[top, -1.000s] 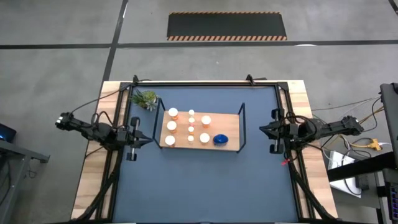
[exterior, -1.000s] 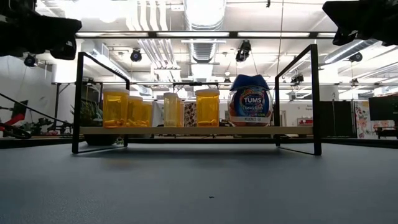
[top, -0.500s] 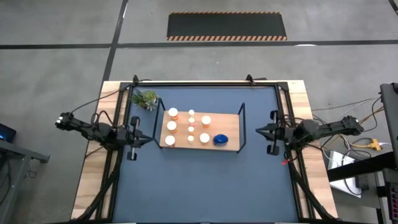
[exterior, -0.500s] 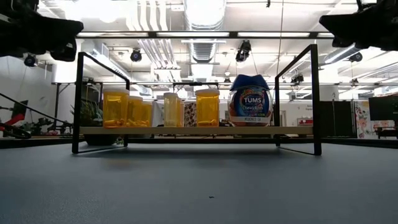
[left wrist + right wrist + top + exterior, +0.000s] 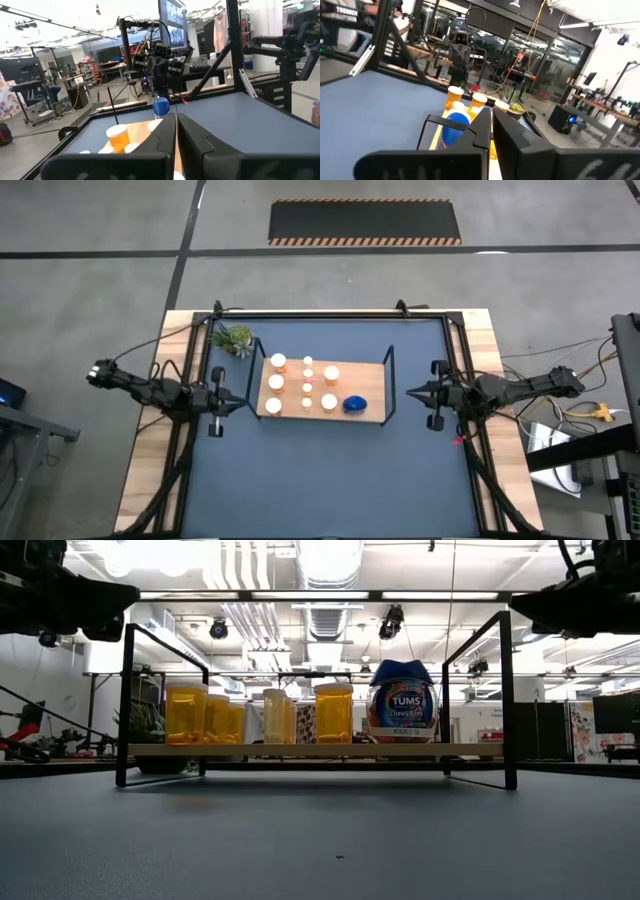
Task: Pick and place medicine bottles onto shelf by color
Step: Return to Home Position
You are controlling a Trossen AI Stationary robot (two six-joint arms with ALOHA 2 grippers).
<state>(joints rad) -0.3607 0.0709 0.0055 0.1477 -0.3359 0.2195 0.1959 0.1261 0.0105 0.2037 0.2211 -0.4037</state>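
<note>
left gripper (image 5: pixel 241 404): fingers pressed together, nothing between them. Tips sit just off one short end of the shelf (image 5: pixel 322 416), clear of the wire frame.
right gripper (image 5: pixel 410 392): fingers closed to a thin slit, empty. Tips sit just outside the opposite wire end, not touching.
shelf: flat on the mat (image 5: pixel 330 480), directly between the two sets of fingertips, and both sets point at it.
bottles (image 5: pixel 276 382): all standing on the board, none in either grip.
orange bottles (image 5: pixel 186 712): three in a line at the end nearest the left fingers, and two more past mid-board.
small white bottles (image 5: pixel 308 387): a line of four between those orange groups.
blue bottle (image 5: pixel 401 700): upright at the end nearest the right fingers. It is the first thing ahead of them in the right wrist view.
plant (image 5: pixel 233 338): on the mat off the shelf corner, off to one side of the left fingers, apart from them.
</note>
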